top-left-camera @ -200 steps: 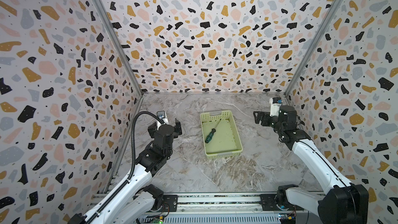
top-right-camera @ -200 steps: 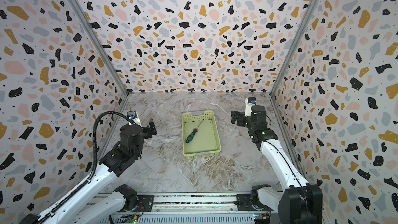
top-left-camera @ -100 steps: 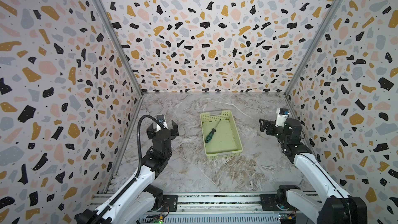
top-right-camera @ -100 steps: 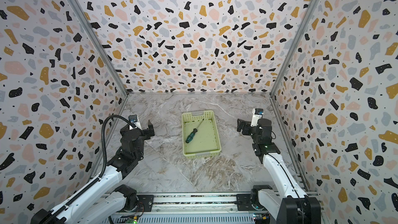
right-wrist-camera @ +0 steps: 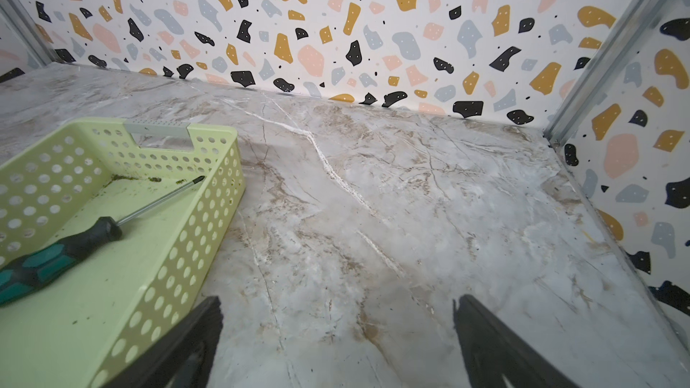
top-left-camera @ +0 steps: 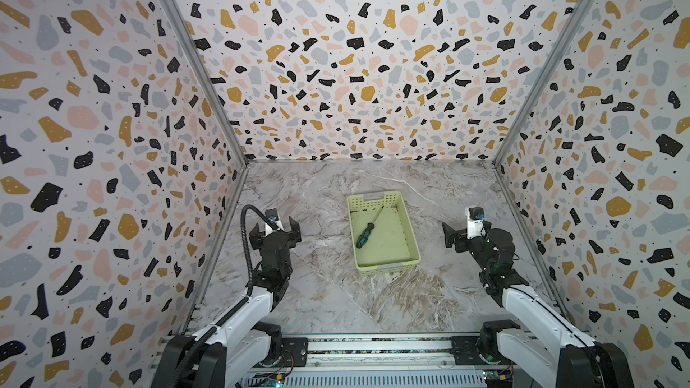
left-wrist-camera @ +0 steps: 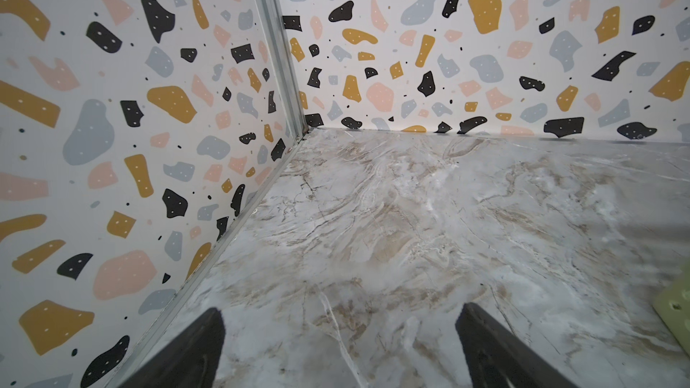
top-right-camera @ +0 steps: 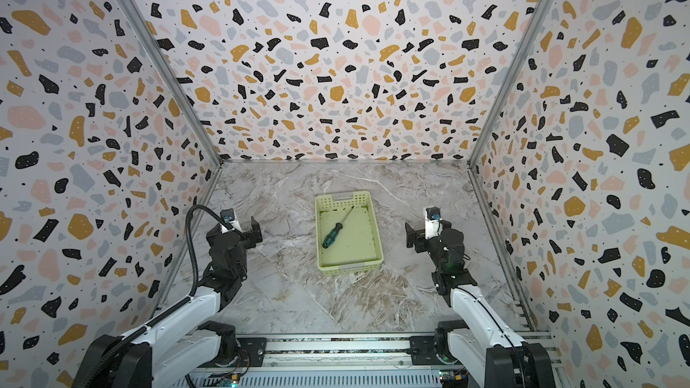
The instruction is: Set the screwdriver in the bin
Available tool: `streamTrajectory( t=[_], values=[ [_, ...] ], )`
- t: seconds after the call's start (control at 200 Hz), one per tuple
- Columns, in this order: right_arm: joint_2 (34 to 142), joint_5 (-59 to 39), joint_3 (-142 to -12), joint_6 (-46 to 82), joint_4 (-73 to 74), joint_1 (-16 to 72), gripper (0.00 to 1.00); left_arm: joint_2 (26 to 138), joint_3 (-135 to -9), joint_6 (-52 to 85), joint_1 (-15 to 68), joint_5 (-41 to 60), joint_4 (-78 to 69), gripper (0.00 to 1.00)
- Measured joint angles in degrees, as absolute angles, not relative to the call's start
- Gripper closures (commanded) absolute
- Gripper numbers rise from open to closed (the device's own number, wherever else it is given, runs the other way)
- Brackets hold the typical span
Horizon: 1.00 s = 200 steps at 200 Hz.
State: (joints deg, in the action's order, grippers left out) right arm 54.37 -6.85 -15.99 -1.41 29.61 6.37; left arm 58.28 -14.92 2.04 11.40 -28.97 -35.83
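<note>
The screwdriver [top-left-camera: 367, 230] lies inside the bin [top-left-camera: 410, 231], between the two tools and well apart from each. The left tool [top-left-camera: 278, 226] and right tool [right-wrist-camera: 336, 345] stand with jaws apart, empty. A careless sweep could still knock the bin on the counter [top-left-camera: 328, 293].

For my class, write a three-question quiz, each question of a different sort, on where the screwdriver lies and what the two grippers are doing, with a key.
1. True or false: the teal-green and black-handled screwdriver lies on the floor of the pale yellow-green perforated plastic bin.
2. Which gripper holds something? A) left gripper B) right gripper C) neither
3. Fill in: the screwdriver's metal tip points toward the bin's ___ end, the one with a handle cut-out.

Key: 1 true; 2 C, both are open and empty, each beside the bin over the marble tabletop; 3 far.
</note>
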Motion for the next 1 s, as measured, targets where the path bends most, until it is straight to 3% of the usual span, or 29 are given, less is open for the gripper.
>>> streamTrajectory(
  t=[0.436, 0.671, 1.001],
  values=[
    [61.1, -1.6, -6.5, -6.4, 50.6, 6.4, 0.01, 75.1, -11.6, -2.6, 10.9, -21.4, -54.7, 0.01],
    [72.8, -2.0, -7.7, -7.6, 58.8, 6.4, 0.01, 79.1, -8.7, -2.2, 7.4, -17.8, -64.8, 0.00],
    [84.7, -3.7, -6.8, -6.5, 75.1, 6.0, 0.01, 79.5, -7.2, -2.1, 6.3, -13.9, -68.2, 0.00]
  ],
)
